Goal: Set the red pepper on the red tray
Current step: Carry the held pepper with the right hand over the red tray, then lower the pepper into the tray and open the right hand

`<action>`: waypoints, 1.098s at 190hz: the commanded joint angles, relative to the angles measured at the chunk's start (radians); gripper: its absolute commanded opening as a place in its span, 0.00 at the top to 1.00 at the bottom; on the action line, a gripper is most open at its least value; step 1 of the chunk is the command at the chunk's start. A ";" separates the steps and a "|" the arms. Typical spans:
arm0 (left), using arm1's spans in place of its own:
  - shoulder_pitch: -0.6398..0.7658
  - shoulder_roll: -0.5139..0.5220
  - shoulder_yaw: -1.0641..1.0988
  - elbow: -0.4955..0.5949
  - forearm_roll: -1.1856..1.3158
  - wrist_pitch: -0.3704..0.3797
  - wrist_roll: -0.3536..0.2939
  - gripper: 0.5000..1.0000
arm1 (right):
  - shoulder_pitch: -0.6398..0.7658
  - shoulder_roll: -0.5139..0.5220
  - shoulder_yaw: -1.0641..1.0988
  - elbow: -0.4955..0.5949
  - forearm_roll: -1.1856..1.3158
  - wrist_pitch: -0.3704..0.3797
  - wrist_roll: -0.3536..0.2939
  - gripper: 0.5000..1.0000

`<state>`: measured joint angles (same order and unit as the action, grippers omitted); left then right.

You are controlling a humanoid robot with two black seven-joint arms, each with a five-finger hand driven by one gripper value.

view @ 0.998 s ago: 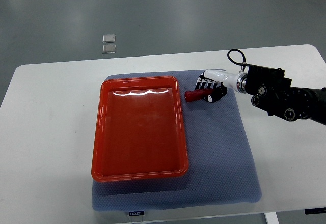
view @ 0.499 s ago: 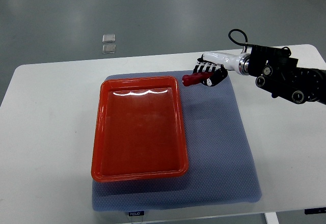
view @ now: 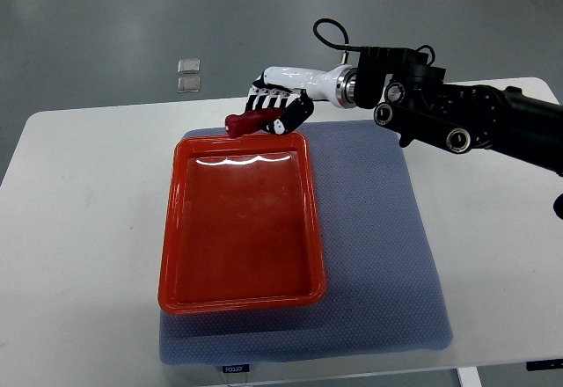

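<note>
Right robot hand (view: 274, 110), white-backed with black fingertips, is curled around the red pepper (view: 246, 123), a smooth, glossy, elongated piece whose rounded end sticks out to the left. Pepper and hand sit above the far rim of the red tray (view: 239, 303), apparently clear of it, though height is hard to judge from overhead. The tray is a shiny rectangular plastic dish with rounded corners, resting on a blue-grey dimpled mat (view: 387, 255) on the white table (view: 79, 229). Two small clear squares (view: 188, 75) lie on the grey floor beyond.
</note>
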<state>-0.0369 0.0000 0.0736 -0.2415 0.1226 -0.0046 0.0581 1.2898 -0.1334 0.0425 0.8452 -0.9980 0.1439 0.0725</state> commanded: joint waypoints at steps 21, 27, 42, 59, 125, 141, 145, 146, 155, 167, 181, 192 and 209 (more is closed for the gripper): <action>0.000 0.000 0.000 -0.001 0.000 0.000 0.000 0.00 | -0.056 0.127 -0.072 -0.070 -0.004 -0.041 0.003 1.00; 0.000 0.000 0.000 -0.001 0.000 0.000 0.000 0.00 | -0.064 0.133 -0.072 -0.077 -0.005 -0.043 0.003 1.00; 0.000 0.000 0.000 -0.001 0.000 0.000 0.000 0.00 | -0.093 0.133 -0.075 -0.090 -0.014 -0.047 0.003 1.00; 0.000 0.000 0.000 -0.001 0.000 0.000 0.000 0.00 | -0.127 0.133 -0.078 -0.100 -0.018 -0.047 0.004 1.00; 0.000 0.000 0.002 -0.001 0.000 0.002 0.000 0.00 | -0.159 0.133 -0.078 -0.100 -0.022 -0.069 0.007 1.00; 0.000 0.000 0.002 -0.001 0.000 0.002 0.000 0.00 | -0.162 0.133 -0.072 -0.098 -0.018 -0.070 0.007 0.77; 0.000 0.000 0.002 -0.001 0.000 0.002 0.000 0.00 | -0.164 0.133 -0.069 -0.098 -0.016 -0.070 0.007 0.64; 0.000 0.000 0.002 -0.001 0.000 0.002 0.000 0.00 | -0.164 0.133 -0.069 -0.098 -0.016 -0.070 0.007 0.64; 0.000 0.000 0.002 -0.001 0.000 0.002 0.000 0.00 | -0.169 0.133 -0.063 -0.098 -0.008 -0.069 0.007 0.30; 0.000 0.000 0.002 -0.001 0.000 0.002 0.000 0.00 | -0.169 0.133 -0.059 -0.097 -0.004 -0.067 0.004 0.22; 0.000 0.000 0.002 -0.001 0.000 0.002 0.000 0.00 | -0.167 0.133 -0.050 -0.095 -0.004 -0.063 0.001 0.17; 0.000 0.000 0.002 -0.001 0.000 0.000 0.000 0.00 | -0.167 0.133 -0.026 -0.095 -0.001 -0.059 0.001 0.17; 0.000 0.000 0.002 -0.001 0.000 0.000 0.000 0.00 | -0.165 0.133 0.030 -0.090 0.001 -0.056 0.000 0.16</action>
<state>-0.0368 0.0000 0.0752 -0.2424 0.1228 -0.0030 0.0585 1.1220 0.0000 0.0205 0.7512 -0.9989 0.0835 0.0734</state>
